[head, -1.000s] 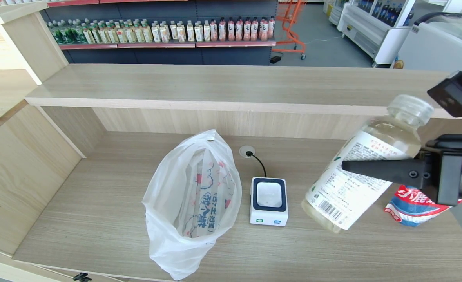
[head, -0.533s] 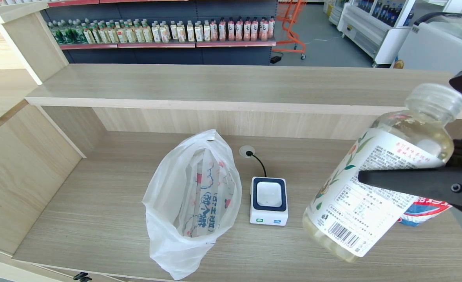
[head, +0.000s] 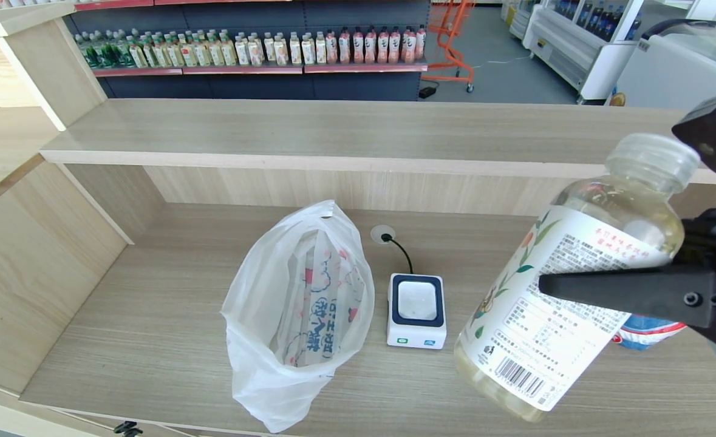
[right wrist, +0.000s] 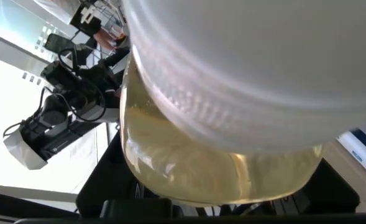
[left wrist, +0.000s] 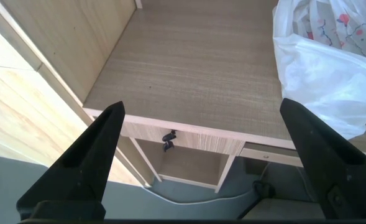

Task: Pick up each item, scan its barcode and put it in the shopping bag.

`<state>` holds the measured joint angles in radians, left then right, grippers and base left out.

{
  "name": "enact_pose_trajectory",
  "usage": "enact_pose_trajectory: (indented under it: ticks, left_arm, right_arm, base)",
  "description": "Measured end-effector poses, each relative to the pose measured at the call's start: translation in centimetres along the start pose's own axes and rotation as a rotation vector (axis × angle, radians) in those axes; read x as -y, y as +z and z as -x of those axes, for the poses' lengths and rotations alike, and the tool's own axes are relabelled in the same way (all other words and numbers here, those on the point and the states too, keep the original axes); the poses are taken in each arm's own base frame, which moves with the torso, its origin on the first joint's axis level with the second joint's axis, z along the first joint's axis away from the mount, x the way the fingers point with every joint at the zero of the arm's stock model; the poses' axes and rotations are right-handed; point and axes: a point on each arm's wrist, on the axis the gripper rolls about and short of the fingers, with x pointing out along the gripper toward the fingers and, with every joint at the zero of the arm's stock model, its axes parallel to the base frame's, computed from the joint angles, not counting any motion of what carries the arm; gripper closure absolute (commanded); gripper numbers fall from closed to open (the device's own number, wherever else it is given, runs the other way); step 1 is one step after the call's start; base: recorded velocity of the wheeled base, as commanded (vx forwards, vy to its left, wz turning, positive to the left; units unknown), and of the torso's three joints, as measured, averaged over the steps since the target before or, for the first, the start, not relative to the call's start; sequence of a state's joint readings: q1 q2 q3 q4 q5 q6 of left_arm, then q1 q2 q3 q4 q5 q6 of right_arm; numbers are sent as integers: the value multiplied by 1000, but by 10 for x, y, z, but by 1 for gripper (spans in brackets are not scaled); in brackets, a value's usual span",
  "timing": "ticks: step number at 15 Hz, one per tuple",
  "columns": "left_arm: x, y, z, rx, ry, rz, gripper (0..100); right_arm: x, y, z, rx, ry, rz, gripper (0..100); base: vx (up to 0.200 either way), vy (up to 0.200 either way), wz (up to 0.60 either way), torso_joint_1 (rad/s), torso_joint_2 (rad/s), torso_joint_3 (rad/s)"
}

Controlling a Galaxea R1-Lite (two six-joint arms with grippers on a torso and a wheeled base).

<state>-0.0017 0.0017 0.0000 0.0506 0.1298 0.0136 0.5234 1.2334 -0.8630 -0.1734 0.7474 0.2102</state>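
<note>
The right gripper [head: 567, 284], closed on the tilted bottle [head: 552, 328], has lifted it and edged left toward the scanner [head: 416, 309], low to its left. The barcode isn't over it yet. The left gripper [left wrist: 201, 112] gapes empty beside the bag [left wrist: 322, 68].

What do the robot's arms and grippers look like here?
Both are matte black. The right gripper shows a long, flat, bar-like jaw with two small round screw heads near its base, and a boxy black housing with two small holes sits above it. The left gripper has broad wedge-shaped jaws tapering to narrow tips.
</note>
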Motion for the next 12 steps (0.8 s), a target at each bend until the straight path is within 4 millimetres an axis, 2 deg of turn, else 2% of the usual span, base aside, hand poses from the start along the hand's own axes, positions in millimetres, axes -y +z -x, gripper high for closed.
enact_pose_trajectory:
  ticks: [7, 9, 10, 12]
  left_arm:
    - [0, 0, 0, 0, 0, 0, 0]
    - [0, 0, 0, 0, 0, 0, 0]
    - [0, 0, 0, 0, 0, 0, 0]
    - [0, 0, 0, 0, 0, 0, 0]
  right_arm:
    - [3, 0, -7, -4, 24, 23, 100]
    - [11, 1, -11, 12, -24, 182, 100]
    - [20, 0, -13, 11, -78, 317, 100]
    - [51, -1, -12, -29, -205, 650, 100]
  base:
    - [0, 0, 0, 0, 0, 0]
    - [0, 0, 0, 0, 0, 0]
    - [0, 0, 0, 0, 0, 0]
    - [0, 0, 0, 0, 0, 0]
